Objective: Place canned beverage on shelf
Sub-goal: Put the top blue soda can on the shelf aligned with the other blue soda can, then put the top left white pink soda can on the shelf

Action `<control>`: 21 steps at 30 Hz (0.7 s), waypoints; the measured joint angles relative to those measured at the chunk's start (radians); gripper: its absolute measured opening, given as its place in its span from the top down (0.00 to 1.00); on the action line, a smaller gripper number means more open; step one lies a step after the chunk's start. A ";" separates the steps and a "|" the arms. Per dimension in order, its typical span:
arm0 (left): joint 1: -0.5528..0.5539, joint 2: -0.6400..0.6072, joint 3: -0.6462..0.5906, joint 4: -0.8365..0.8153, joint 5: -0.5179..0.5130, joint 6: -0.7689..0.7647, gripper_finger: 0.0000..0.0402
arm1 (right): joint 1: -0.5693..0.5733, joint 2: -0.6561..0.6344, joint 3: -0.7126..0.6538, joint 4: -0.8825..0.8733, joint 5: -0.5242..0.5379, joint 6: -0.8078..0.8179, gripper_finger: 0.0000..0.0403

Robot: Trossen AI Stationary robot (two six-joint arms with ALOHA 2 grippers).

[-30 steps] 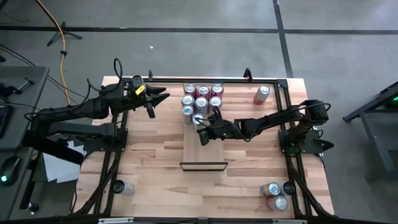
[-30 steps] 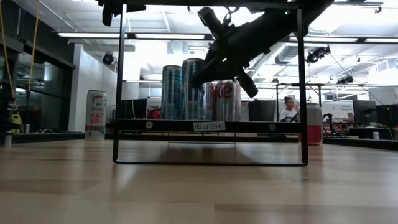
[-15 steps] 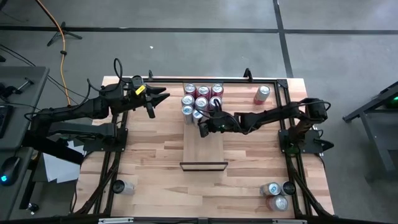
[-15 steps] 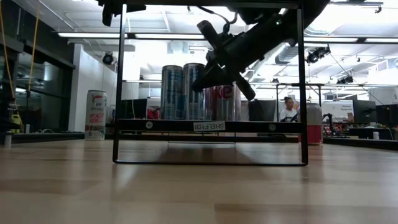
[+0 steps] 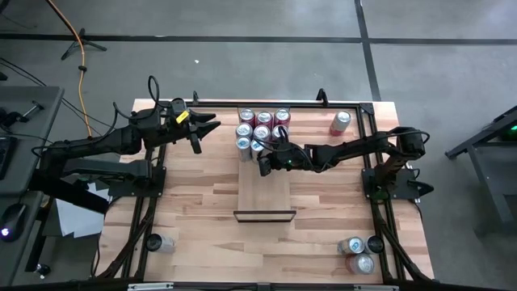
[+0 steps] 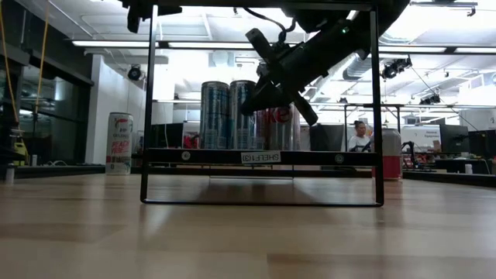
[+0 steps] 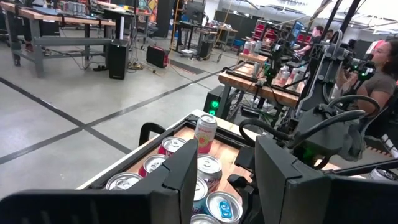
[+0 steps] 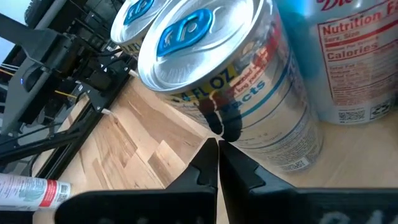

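The right gripper (image 5: 263,164) sits over the far half of the shelf (image 5: 265,196), fingers pressed together with nothing between them, right beside the blue-topped can (image 5: 257,148) at the near edge of the can cluster (image 5: 262,128). Compared with a second ago, that arm has swung toward the far side: the gripper was just short of the cans then, and now its tip is up against the cans. The last half second brought only a small nudge further.

The left gripper (image 5: 196,132) holds off to the left of the cluster, above the table (image 5: 194,202), unchanged over the whole second. Its fingers stand slightly apart and hold nothing.

The right wrist view gives what the overhead cannot: the closed fingertips (image 8: 217,163) point at the side wall of the blue-topped can (image 8: 230,87), which stands upright on the light wood.

The low view shows the shelf as a raised black frame (image 6: 261,157) with tall cans standing on it and the right gripper (image 6: 306,115) angled down in front of them.

The left wrist view adds a pink can (image 7: 205,133) standing alone on the table beyond the cluster, and a person (image 7: 374,71) in the room behind.
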 joint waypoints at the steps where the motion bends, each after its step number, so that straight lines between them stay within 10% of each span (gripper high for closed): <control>1: 0.000 0.000 0.000 0.000 0.000 0.000 0.75 | 0.000 0.000 0.000 0.000 -0.001 -0.003 1.00; 11: 0.000 0.000 0.000 0.000 0.000 0.000 0.75 | 0.008 -0.159 0.000 -0.150 -0.107 -0.235 1.00; 21: 0.000 0.000 0.000 0.037 0.056 -0.001 0.75 | -0.040 -0.504 0.000 -0.343 0.024 -0.555 1.00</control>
